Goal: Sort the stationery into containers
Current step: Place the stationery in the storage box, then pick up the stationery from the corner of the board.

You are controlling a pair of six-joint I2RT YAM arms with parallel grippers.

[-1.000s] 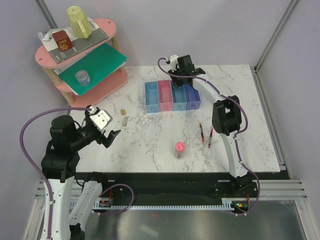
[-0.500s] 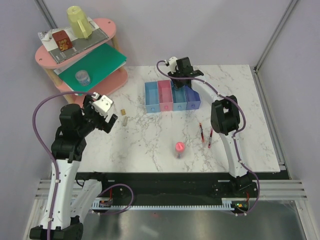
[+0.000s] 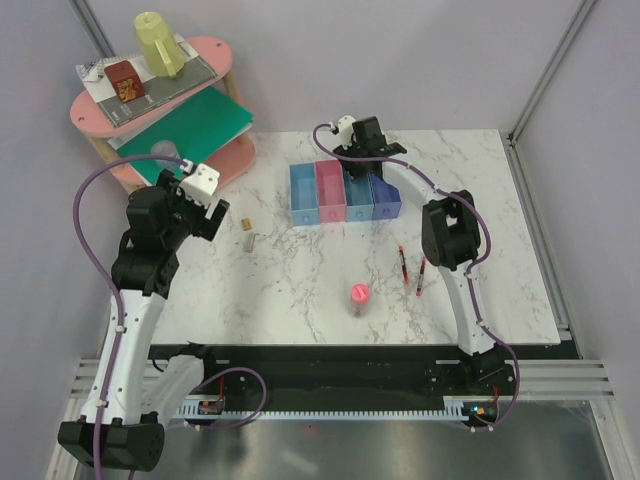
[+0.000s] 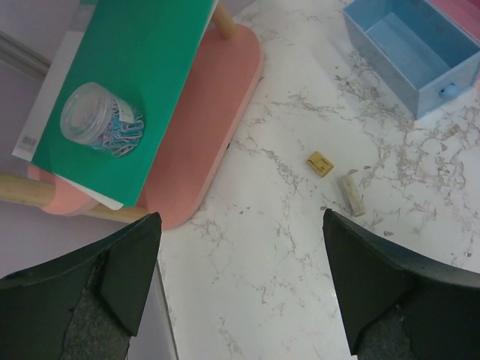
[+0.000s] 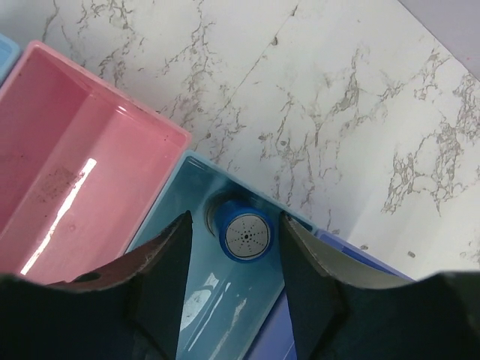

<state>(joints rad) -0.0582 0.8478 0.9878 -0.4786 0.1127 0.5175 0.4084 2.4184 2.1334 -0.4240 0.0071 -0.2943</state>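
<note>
Right jaws stand apart, straddling the blue-capped bottle (image 5: 247,234), which sits upright in a far corner of the third, light blue bin (image 5: 196,296). Best exit is probably straight up, without brushing the cap. Left jaws are wide apart and empty, over the desk (image 4: 285,285) near the tan blocks (image 4: 321,163).

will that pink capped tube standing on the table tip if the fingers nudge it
Probably yes: the pink-capped tube stands upright on a narrow base, so a high nudge would likely topple it. Being round, it may then roll across the smooth marble table.
</note>
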